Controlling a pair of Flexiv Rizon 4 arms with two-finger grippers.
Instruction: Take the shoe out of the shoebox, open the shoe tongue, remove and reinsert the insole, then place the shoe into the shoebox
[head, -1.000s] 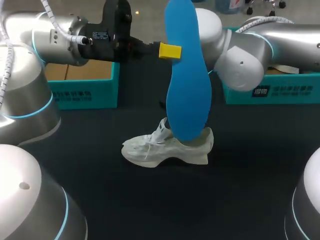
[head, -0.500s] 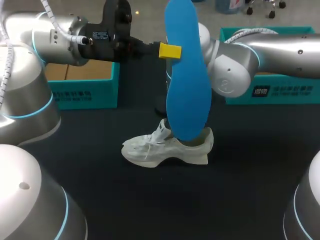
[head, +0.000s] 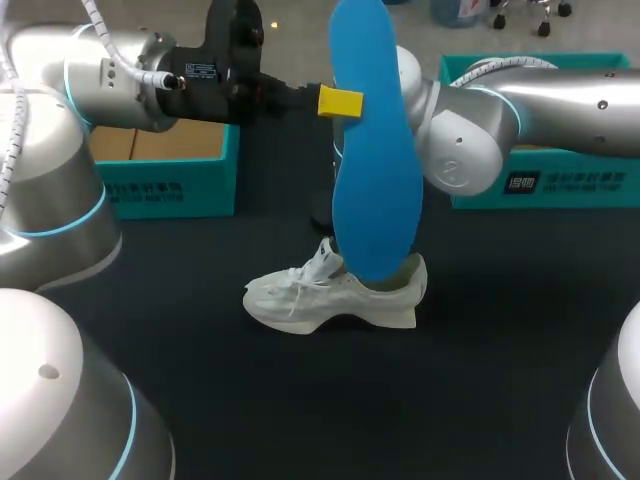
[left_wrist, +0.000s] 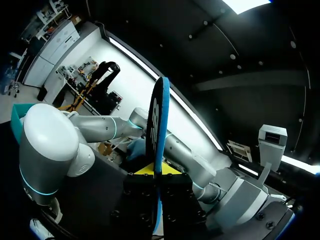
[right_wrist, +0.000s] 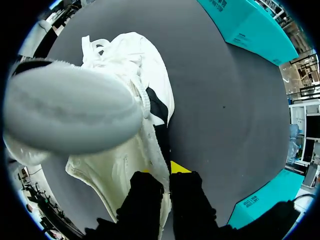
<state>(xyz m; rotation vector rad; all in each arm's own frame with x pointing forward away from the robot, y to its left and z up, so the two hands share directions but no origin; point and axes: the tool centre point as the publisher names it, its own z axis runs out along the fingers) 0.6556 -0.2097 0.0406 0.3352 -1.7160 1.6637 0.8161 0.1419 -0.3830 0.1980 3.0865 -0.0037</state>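
Shoe (head: 335, 295) sits on the table (head: 480, 400), its collar edge pinched by the right claw (right_wrist: 162, 176). Left claw (head: 342, 103) grips the blue insole (head: 375, 180) upright above it. Reinsertion looks next: lower the insole into the opening.

My worktop (head: 300, 400) is a dark, flat surface with a matt look. Three things lie directly on it. A white shoe (head: 320, 300) stands on its sole near the middle, with its toe to my left and its heel to my right. At the far side there is a left teal box (head: 170, 190), open at the top with brown cardboard showing inside. A right teal box (head: 560, 185) stands well apart from it. The shoe is nearer to me than both boxes and touches neither.
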